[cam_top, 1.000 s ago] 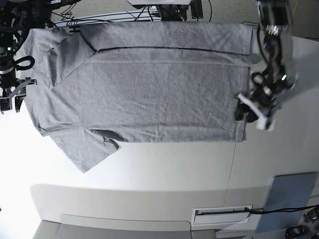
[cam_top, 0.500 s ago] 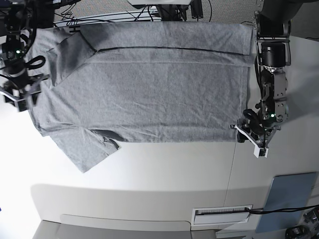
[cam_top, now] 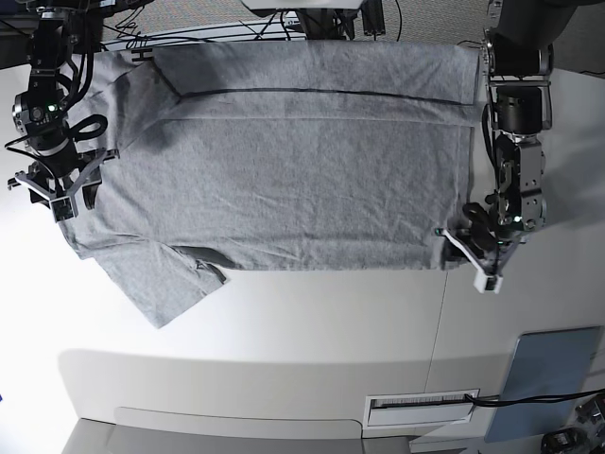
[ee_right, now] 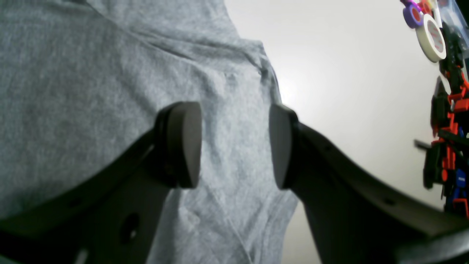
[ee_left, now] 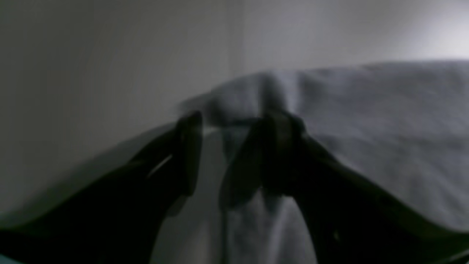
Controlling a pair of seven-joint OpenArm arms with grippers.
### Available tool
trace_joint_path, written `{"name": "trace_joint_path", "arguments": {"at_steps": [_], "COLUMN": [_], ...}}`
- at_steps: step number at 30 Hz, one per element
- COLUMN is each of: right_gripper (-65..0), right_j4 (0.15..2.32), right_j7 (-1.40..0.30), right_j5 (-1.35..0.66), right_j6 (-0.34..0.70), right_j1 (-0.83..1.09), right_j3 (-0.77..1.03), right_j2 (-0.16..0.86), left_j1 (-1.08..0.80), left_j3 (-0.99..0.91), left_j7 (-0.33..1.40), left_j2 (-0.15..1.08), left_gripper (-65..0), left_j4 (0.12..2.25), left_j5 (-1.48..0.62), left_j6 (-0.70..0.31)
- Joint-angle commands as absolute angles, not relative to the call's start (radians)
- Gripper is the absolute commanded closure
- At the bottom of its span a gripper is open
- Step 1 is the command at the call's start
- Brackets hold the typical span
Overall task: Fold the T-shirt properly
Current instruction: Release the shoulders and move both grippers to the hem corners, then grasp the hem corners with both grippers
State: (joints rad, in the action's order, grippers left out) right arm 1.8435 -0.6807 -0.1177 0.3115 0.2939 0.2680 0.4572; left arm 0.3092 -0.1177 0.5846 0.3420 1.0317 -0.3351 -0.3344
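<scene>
Fingers (ee_right: pixel 183 145) of the right gripper (ee_right: pixel 234 145) stand apart over the shirt (cam_top: pixel 302 161). Left gripper (ee_left: pixel 234 154) gapes too, straddling its hem corner.

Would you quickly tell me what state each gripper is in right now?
Left gripper: open, at a corner of the T-shirt, gripping nothing.
Right gripper: open, over the shirt's edge, holding nothing.

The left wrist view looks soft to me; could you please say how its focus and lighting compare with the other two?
Left wrist view: dim and blurred, left gripper and T-shirt edges smeared. Right wrist view: brighter, sharp on the right gripper, glare on the table. Base view: evenly lit, crisp.
</scene>
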Motion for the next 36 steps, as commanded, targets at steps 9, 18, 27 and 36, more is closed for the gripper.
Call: {"name": "trace_joint_path", "arguments": {"at_steps": [9, 18, 27, 36], "right_gripper": [-29.5, -29.6, -29.6, -29.6], "right_j4": [1.857, 1.856, 1.855, 1.855], "right_j7": [-0.663, -0.61, -0.61, -0.628], "right_j5": [-0.116, -0.081, -0.082, -0.082], "right_j6": [0.303, 0.303, 0.304, 0.304], "right_j1": [0.285, 0.279, 0.266, 0.266], "right_j3": [0.278, 0.278, 0.278, 0.278], "right_j2": [0.477, 0.477, 0.476, 0.477], "left_j1": [0.343, 0.351, 0.413, 0.437], "left_j3": [-0.12, -0.12, -0.121, -0.121], "left_j7": [0.628, 0.628, 0.629, 0.724], "left_j2": [0.352, 0.352, 0.383, 0.373], "left_gripper": [-18.8, 0.0, -33.8, -33.9], "left_j4": [1.045, 1.045, 1.045, 1.045], "left_j5": [-0.399, -0.359, -0.348, -0.387], "left_j6": [-0.364, -0.36, -0.364, -0.361]}}
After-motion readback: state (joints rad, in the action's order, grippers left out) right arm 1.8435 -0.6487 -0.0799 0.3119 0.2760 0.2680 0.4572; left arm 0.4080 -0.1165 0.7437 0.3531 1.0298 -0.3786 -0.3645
